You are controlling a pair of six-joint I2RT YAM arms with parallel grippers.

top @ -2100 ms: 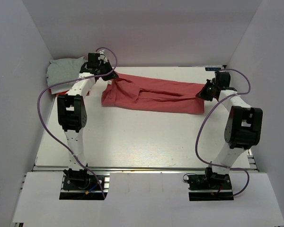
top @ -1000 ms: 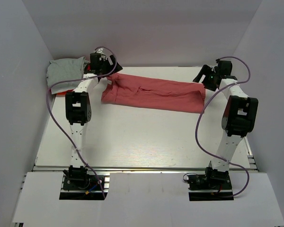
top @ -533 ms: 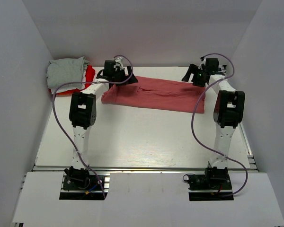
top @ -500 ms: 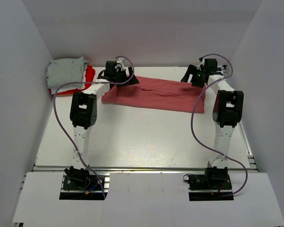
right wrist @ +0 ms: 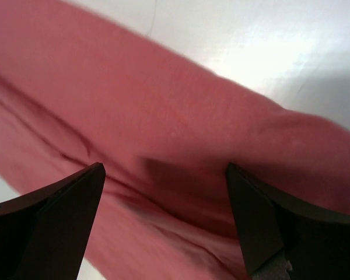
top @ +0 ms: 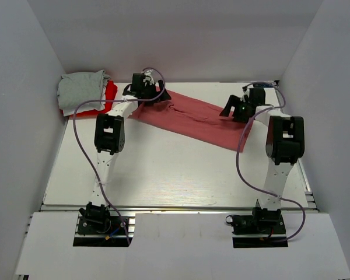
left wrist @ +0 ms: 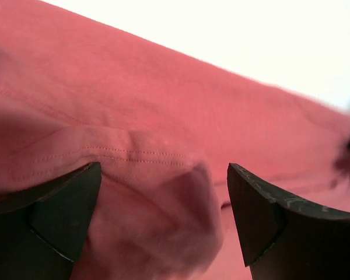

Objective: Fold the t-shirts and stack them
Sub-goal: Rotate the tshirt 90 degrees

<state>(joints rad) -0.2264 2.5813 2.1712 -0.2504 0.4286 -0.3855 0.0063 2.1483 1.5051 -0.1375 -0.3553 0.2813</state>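
Where the two arms are bolted at the near edge, a white panel (top: 181,245) and a metal rail (top: 175,207) are seen ahead of a white table (top: 163,175), its near and middle stretches lit evenly from above. Purple cables (top: 74,131) are looped beside each arm. The workspace is closed in by plain pale walls on the left (top: 17,116), on the right (top: 332,116) and at the far side (top: 175,41).

Toward the far half of the table, the salmon-pink t-shirt (top: 192,116) is laid out as a long band, slanted from far left to nearer right. Its right end is met by the right gripper (top: 228,109) and its far left end by the left gripper (top: 158,94).

In both wrist views the dark fingers are shown parted, with pink cloth filling the gap. A seamed fold is bulged up between the left pair (left wrist: 64,216), and a smoother ridge is crossed by the right pair (right wrist: 52,221). The cloth is not pinched yet.

In the far left corner, well apart from the pink shirt, a grey t-shirt (top: 79,87) is bundled on top of a red t-shirt (top: 109,93), whose edge is shown at the right side of the pile.
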